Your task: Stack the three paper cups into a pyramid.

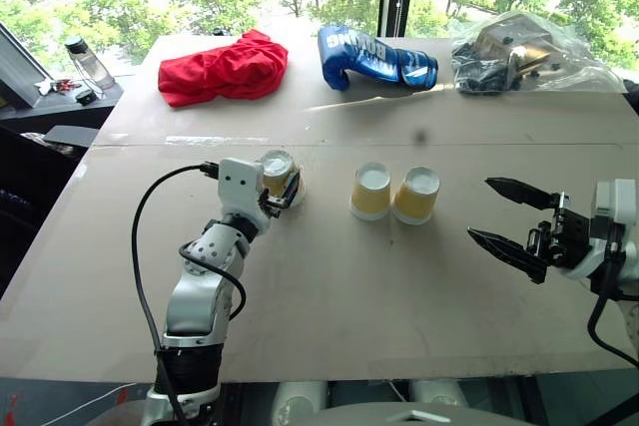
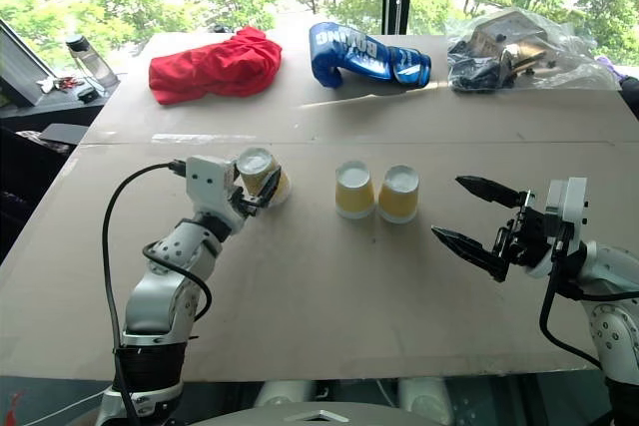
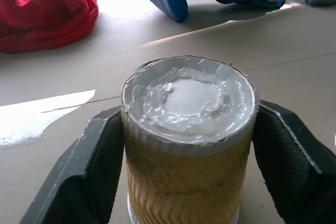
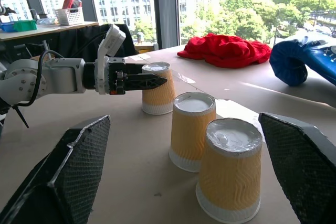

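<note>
Two black fingers (image 3: 84, 177) of the left gripper (image 1: 281, 190) are being pressed against the ribbed sides of one upside-down paper cup (image 3: 188, 145); in the left wrist view the crinkled white base of that cup is being shown close up, a detail not made out from the head camera. The cup is being clamped while its rim is resting on the brown table (image 1: 329, 296), as is seen in the right wrist view.

Well apart to the right, the other two paper cups (image 1: 370, 191) (image 1: 416, 195) are being shown standing upside down side by side, just touching or nearly so, near the table's middle. No cup is being carried on top of them.

The right gripper (image 1: 504, 214) is being held with its fingers spread wide and with nothing between them, to the right of the pair, pointing toward it.

Along the far edge, a red cloth (image 1: 222, 67), a blue boxing glove (image 1: 374, 57) and a clear plastic bag (image 1: 524, 52) are lying. White letters are being displayed on the glove, partly readable as "BOXING".
</note>
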You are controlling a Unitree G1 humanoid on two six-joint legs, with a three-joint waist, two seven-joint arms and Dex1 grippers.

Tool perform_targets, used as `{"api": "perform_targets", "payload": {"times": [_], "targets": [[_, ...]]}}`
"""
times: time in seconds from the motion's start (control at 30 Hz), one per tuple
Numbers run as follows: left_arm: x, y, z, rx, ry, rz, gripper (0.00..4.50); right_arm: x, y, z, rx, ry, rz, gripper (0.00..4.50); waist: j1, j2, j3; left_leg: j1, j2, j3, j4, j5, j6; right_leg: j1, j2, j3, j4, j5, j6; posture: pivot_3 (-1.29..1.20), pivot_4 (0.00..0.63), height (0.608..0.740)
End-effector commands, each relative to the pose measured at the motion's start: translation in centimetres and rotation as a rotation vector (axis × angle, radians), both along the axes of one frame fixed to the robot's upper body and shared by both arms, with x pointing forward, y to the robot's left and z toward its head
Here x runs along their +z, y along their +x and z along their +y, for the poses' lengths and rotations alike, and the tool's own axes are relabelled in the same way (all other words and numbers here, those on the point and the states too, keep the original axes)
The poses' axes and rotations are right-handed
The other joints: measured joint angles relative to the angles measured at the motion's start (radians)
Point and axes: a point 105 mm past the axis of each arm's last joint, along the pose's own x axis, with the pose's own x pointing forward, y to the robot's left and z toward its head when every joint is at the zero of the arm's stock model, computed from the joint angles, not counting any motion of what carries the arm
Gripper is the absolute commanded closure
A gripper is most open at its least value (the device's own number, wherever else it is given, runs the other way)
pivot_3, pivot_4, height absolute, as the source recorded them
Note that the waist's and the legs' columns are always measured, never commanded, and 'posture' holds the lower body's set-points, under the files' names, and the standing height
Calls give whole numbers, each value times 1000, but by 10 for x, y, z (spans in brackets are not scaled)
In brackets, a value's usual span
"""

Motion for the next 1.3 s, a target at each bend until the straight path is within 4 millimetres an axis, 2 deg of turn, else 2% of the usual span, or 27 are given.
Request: {"api": "perform_targets", "payload": {"times": [0.03, 0.23, 0.37, 0.5, 0.6, 0.8, 0.93, 1.03, 1.3], "targets": [[4, -1, 2, -4, 17, -30, 2234, 11, -4, 2, 9, 1, -57, 0, 0, 0, 0, 0, 0, 0, 0, 0, 0, 0, 0, 0, 0, 0, 0, 0, 150, 740], [13, 1, -1, -50, 43, -87, 2234, 10, -6, 1, 2, 3, -54, 0, 1, 0, 0, 0, 0, 0, 0, 0, 0, 0, 0, 0, 0, 0, 0, 0, 150, 740], [42, 10, -11, -151, 58, -138, 2234, 12, -5, -3, -10, 3, -55, 0, 3, 0, 0, 0, 0, 0, 0, 0, 0, 0, 0, -1, 0, 0, 0, 0, 150, 740], [73, 17, -35, -355, 41, -144, 2234, 13, -2, -9, -29, -2, -59, 0, 13, 0, 0, 0, -1, -1, 1, 0, 0, 0, 0, -1, 0, 0, 0, 0, 150, 740], [98, 15, -64, -578, 83, -140, 2234, 12, -2, -14, -48, -7, -58, 0, 16, -1, 0, -1, -1, -1, 1, 0, 0, 0, 0, -2, 0, 0, 0, 0, 150, 740], [127, 14, -98, -799, 122, -136, 2234, 7, -4, -20, -70, -14, -50, 0, 10, 0, 1, -1, -4, 0, 1, 2, -4, 0, 1, -1, 0, 0, 0, 0, 150, 740], [121, 12, -124, -962, 238, -78, 2234, 3, -6, -22, -86, -9, -42, 0, 12, 0, 1, -1, -4, -1, 1, 2, -4, -1, 2, -1, 0, 0, 0, 0, 150, 740], [123, 10, -134, -1024, 225, -77, 2234, 0, -7, -22, -96, -7, -41, 0, 11, 0, 1, -1, -4, 0, 1, 2, -4, -1, 2, 0, 0, 0, 0, 0, 150, 740], [116, 4, -146, -1100, 234, -84, 2234, -2, -11, -25, -118, -8, -47, 0, 10, 0, 1, -2, -3, 0, 1, 2, -4, -1, 2, 0, 0, 0, 0, 0, 150, 740]]}}
